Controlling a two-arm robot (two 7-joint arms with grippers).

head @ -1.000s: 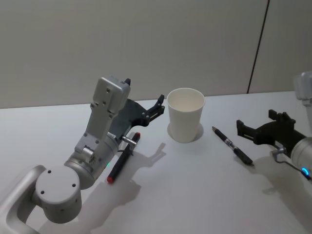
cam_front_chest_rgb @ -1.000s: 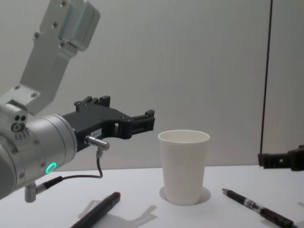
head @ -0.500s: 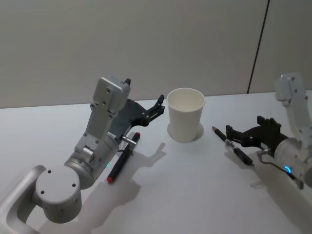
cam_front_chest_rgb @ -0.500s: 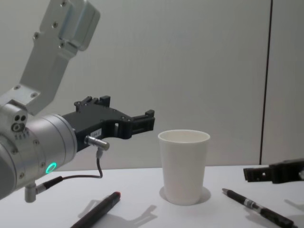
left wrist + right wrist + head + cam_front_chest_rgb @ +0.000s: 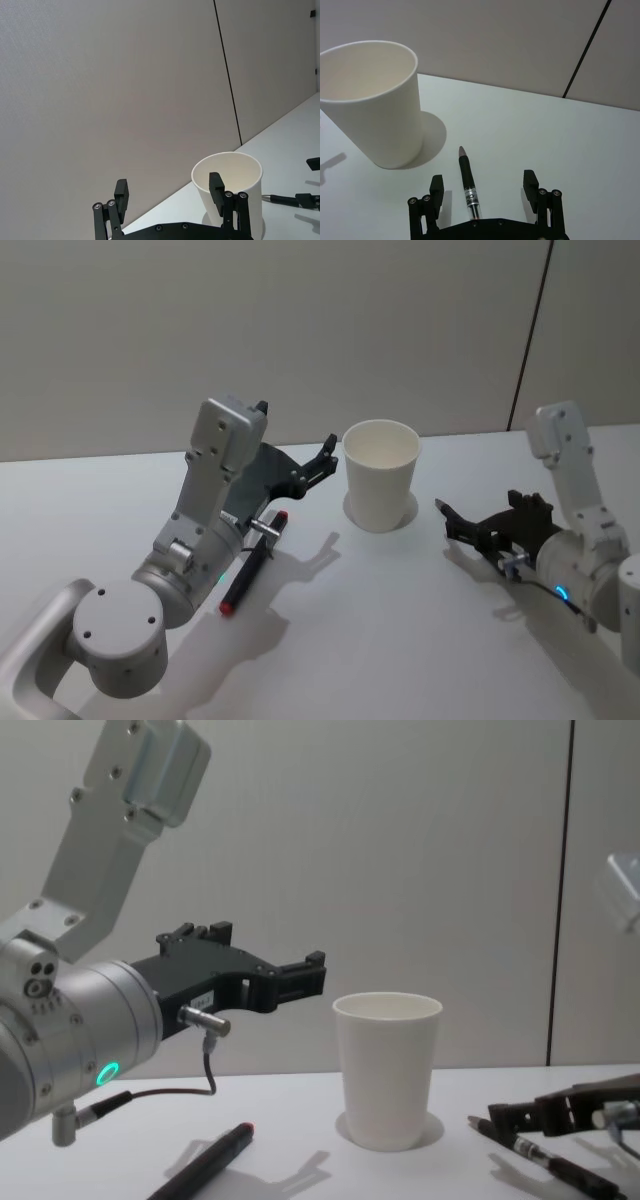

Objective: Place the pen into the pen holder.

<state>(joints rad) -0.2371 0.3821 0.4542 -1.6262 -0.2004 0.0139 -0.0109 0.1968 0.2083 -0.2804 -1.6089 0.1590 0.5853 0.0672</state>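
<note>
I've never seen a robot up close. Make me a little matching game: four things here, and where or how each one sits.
Things:
1. pen holder
2. red-tipped pen
3. left pincer
4. right pincer

Places and states:
A. open, low over the table, astride the black pen
B. standing upright between the two arms
C. open, raised off the table to the cup's left
D. lying flat on the table under the left arm

Pairs: 1-B, 2-D, 3-C, 4-A
</note>
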